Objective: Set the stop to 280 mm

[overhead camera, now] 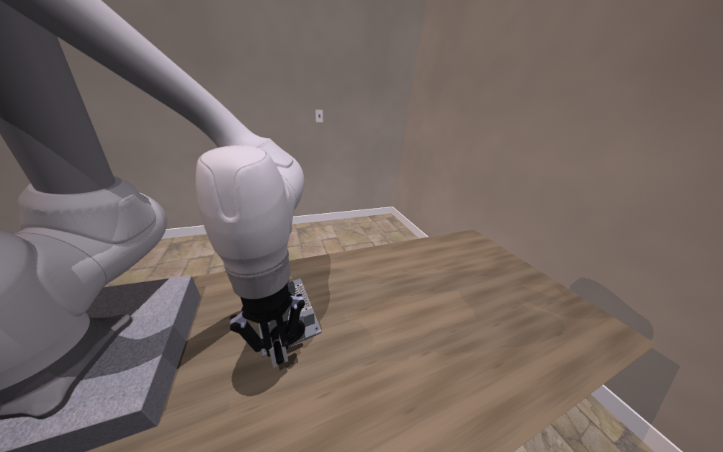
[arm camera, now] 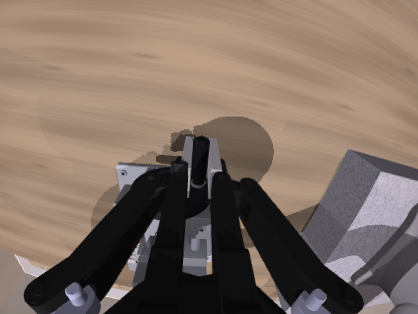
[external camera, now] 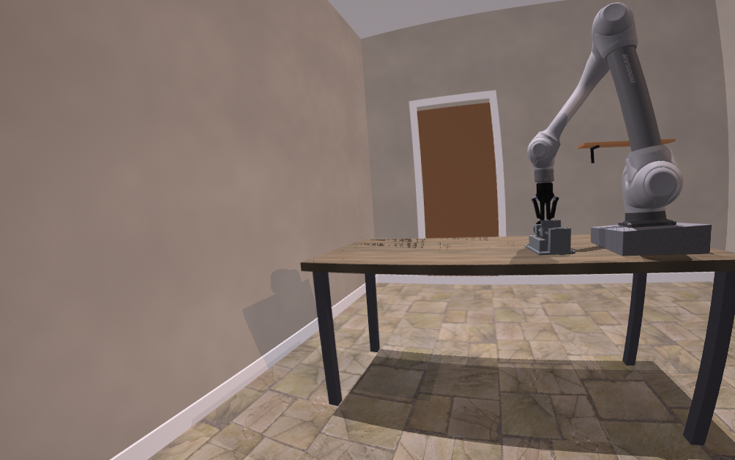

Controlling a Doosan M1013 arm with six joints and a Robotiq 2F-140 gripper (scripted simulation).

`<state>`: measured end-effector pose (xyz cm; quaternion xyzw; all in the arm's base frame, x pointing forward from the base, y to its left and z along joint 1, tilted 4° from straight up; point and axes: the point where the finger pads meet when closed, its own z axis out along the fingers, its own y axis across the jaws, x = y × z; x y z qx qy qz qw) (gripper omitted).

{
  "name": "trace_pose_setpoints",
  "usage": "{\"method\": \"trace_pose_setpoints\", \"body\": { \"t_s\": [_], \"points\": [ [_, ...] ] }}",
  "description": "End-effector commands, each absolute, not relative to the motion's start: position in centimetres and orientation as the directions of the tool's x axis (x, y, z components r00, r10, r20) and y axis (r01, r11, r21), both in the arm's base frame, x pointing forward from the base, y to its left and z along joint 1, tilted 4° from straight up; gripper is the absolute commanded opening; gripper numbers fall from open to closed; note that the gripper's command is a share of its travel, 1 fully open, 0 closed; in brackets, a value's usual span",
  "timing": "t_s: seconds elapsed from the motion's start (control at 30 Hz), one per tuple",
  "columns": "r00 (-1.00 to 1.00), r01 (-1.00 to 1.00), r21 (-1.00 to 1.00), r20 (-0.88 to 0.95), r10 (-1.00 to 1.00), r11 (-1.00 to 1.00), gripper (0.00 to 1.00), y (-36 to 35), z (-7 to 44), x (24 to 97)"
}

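Observation:
The machine with the stop, a grey block-like device (overhead camera: 314, 332) (external camera: 559, 239) (arm camera: 125, 175) on a flat base plate, stands under my arm. Its black handwheel (overhead camera: 296, 332) (arm camera: 198, 208) is at the end facing the top camera, partly covered by my fingers. My gripper (overhead camera: 277, 353) (external camera: 546, 217) (arm camera: 200, 149) points down and is shut on the handwheel's black handle (arm camera: 200, 148), which stands between the two light finger pads. The stop is hidden or too small to make out. A speckled scale strip (overhead camera: 303, 296) shows on the device, but its numbers cannot be read.
The device stands on a wooden table (overhead camera: 426, 330) (external camera: 433, 267). The arm's grey stone-like base block (overhead camera: 127, 396) (external camera: 655, 241) (arm camera: 332, 220) is beside it. A wall shelf (external camera: 612, 144) and a brown door (external camera: 457, 173) are in the background.

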<state>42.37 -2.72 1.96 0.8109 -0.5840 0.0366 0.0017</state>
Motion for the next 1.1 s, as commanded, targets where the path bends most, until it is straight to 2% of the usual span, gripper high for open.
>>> {"method": "trace_pose_setpoints", "body": {
  "t_s": [0.0,0.7,1.07],
  "points": [
    [0.315,-0.947,-0.041,0.061,-0.947,-0.318,0.04,-2.7,1.6,42.6],
    [0.315,-0.947,-0.041,0.061,-0.947,-0.318,0.04,-2.0,0.2,44.9],
    [0.315,-0.947,-0.041,0.061,-0.947,-0.318,0.04,-1.2,1.3,47.0]
  ]
}}
